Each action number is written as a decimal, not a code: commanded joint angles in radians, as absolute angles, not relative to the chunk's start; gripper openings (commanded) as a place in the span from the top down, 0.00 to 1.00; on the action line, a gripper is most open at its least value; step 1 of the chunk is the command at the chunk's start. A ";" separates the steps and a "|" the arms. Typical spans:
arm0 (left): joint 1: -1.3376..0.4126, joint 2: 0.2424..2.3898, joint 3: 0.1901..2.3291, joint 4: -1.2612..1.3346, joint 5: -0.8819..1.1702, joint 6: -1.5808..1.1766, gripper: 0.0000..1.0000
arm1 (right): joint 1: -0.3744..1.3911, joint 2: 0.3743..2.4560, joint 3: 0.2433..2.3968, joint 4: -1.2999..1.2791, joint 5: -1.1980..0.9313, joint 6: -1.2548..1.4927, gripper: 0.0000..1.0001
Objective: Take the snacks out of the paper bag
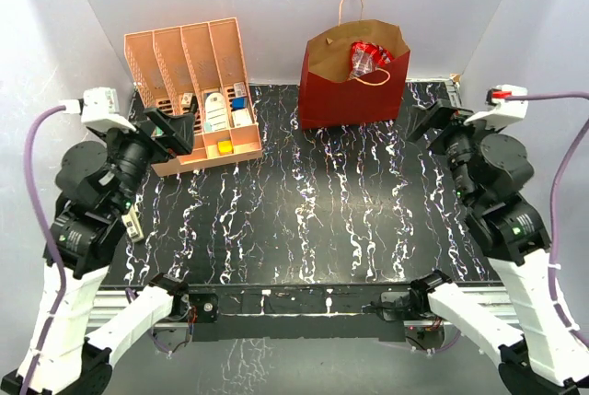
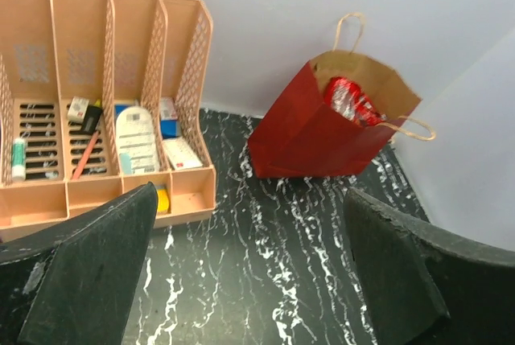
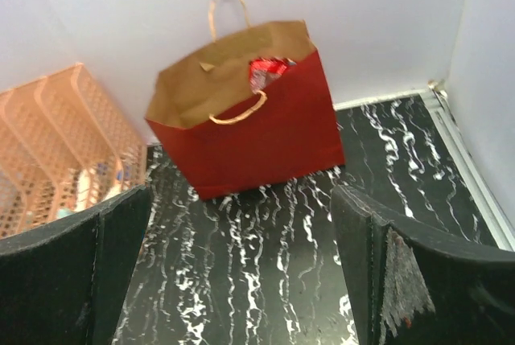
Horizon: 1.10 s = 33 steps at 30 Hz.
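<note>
The dark red paper bag (image 1: 350, 91) stands upright at the back of the table, its brown inside and tan loop handles showing. A red-and-clear crinkly sweets bag (image 1: 365, 59) pokes up inside its mouth; no other snacks show. The same paper bag (image 2: 322, 132) with the sweets bag (image 2: 352, 102) lies ahead of my left gripper (image 2: 249, 273), which hangs open and empty over the table. My right gripper (image 3: 241, 264) is open and empty too, with the paper bag (image 3: 257, 136) and sweets bag (image 3: 265, 70) in front of it. In the top view the left gripper (image 1: 175, 128) and right gripper (image 1: 433, 123) sit at either side.
A peach slotted file rack (image 1: 198, 91) with small boxes and tubes stands at the back left, close to the left gripper. White walls close in the back and both sides. The black marbled table (image 1: 304, 220) stretches between the arms.
</note>
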State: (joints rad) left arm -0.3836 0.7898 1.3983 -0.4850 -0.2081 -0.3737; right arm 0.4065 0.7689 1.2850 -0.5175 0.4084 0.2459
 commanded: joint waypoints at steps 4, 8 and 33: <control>-0.322 0.765 1.174 -0.276 -0.227 -0.366 0.02 | 0.286 0.848 1.153 -0.431 0.383 0.320 0.02; -0.293 0.753 1.027 -0.158 -0.200 -0.351 0.02 | 0.211 0.905 1.071 -0.390 0.343 0.377 0.02; -0.260 0.848 0.782 0.166 -0.035 -0.280 0.02 | 0.024 1.090 0.800 0.222 -0.033 0.880 0.02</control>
State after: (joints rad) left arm -0.2626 0.8486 0.7715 0.1024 -0.0490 -0.3046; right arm 0.0322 1.0344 0.7479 -0.0029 0.0532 0.7479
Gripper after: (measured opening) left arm 0.982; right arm 0.981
